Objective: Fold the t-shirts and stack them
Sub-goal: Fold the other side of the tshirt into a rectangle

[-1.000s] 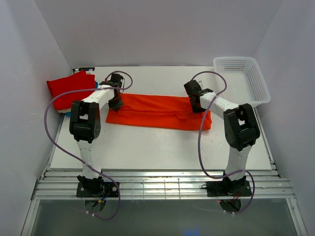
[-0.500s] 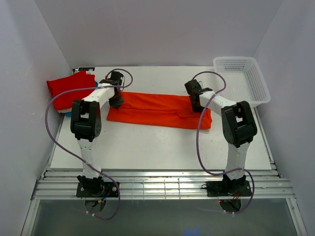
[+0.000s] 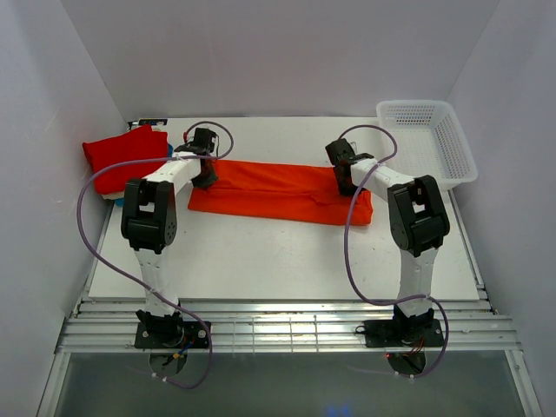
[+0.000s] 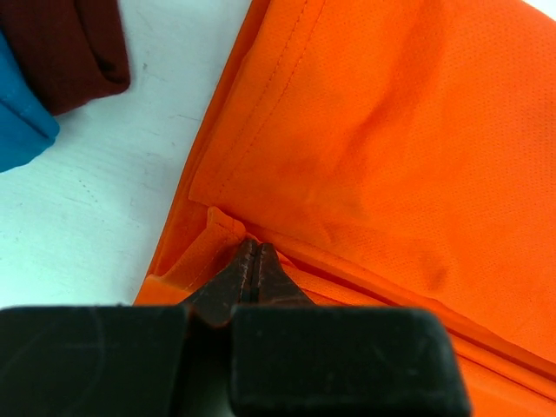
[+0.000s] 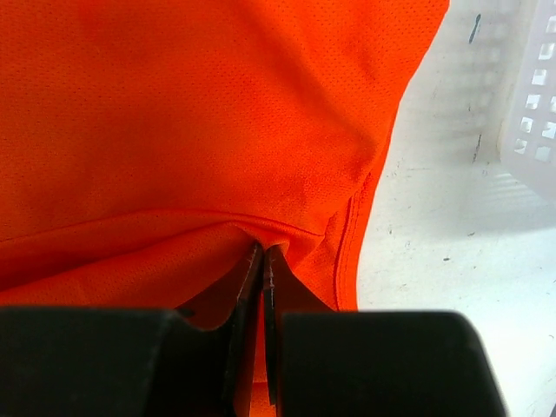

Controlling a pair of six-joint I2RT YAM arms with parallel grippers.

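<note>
Across the white table (image 3: 261,252), the orange t-shirt (image 3: 278,193) has slid slightly toward the far side over the last second, and it now lies as a long folded band running left to right across the table's middle. At the far right corner sits the white mesh basket (image 3: 427,143), and at the far left lies the folded red t-shirt (image 3: 122,156), with a teal-blue t-shirt (image 4: 19,117) showing at its edge. The left gripper (image 4: 254,250) pinches the band's left end and the right gripper (image 5: 263,254) its right end, each with fingers closed tight on a fold of orange cloth.
</note>
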